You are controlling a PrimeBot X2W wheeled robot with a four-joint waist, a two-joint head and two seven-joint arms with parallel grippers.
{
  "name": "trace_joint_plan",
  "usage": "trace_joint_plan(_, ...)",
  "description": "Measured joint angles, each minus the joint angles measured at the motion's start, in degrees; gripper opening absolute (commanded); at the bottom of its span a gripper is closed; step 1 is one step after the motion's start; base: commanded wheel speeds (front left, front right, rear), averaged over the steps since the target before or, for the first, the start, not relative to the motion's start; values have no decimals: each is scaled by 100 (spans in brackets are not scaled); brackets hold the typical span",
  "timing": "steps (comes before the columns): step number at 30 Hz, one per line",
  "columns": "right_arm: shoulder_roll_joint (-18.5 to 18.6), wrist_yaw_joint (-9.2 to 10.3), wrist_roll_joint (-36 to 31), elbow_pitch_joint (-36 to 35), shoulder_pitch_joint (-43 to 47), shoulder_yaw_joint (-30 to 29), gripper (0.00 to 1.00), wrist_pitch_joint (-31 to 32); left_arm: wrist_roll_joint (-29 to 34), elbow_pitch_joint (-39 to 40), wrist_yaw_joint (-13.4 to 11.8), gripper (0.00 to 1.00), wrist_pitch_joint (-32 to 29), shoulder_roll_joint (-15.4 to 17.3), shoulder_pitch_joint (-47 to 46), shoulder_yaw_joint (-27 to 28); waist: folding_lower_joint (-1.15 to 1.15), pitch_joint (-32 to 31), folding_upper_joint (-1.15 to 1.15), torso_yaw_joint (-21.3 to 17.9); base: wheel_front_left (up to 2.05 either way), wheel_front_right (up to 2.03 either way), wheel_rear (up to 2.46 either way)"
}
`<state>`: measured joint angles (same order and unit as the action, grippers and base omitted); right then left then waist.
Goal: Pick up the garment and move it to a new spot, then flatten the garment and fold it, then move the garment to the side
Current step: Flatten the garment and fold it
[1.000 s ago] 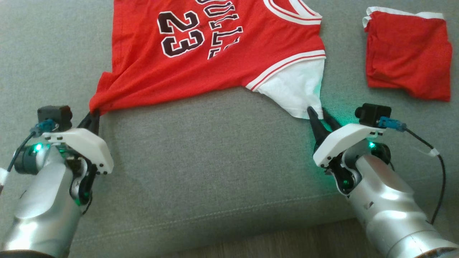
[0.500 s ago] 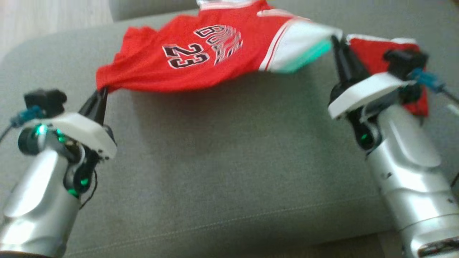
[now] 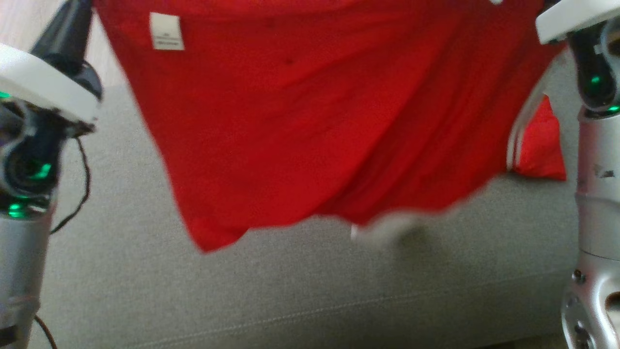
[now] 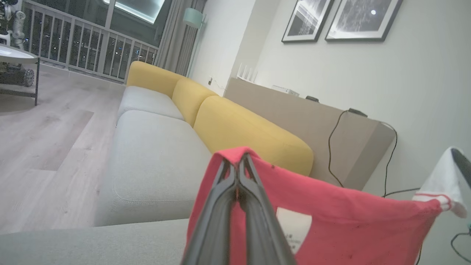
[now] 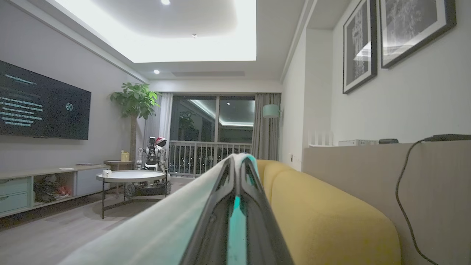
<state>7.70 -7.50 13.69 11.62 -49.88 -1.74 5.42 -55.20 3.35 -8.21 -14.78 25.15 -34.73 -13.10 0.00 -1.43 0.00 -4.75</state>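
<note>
We hold the red sleeveless fabric jersey (image 3: 300, 121) in the air above the grey upholstered sofa seat (image 3: 290, 291). Our left jaws are pinched tight on a red corner, and our right jaws are pinched tight on a white corner. The held edge runs side to side between our arms and the cloth hangs below both, so we judge that laying it flat needs an even lowering.
</note>
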Motion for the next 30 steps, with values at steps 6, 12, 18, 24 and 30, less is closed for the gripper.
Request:
trace_joint_plan(6,-138,0,-254,-261,1,-165,0,861,-595,354,-471,0,-455,-25,-1,423,0,133,0,13,0,0,0)
trace_joint_plan(12,-263,0,-252,-1,-448,-154,0,1652,-1049,0,-802,0,-1134,1,-736,575,0,682,0,27,0,0,0)
trace_joint_plan(18,-292,-1,-892,1037,-2770,-324,0,1187,-403,-1141,-605,0,-1209,258,-3303,244,0,1677,0,65,0,0,0)
trace_joint_plan(24,-292,-1,-1794,1968,-4893,-1213,0,-810,423,-2482,68,0,-27,27,-5350,-36,2,2712,0,172,0,0,0)
trace_joint_plan(30,-338,-1,-1780,3379,-4712,-1511,0,-1644,648,-3613,805,0,773,-319,-5386,-361,4,3307,-1,372,0,0,0)
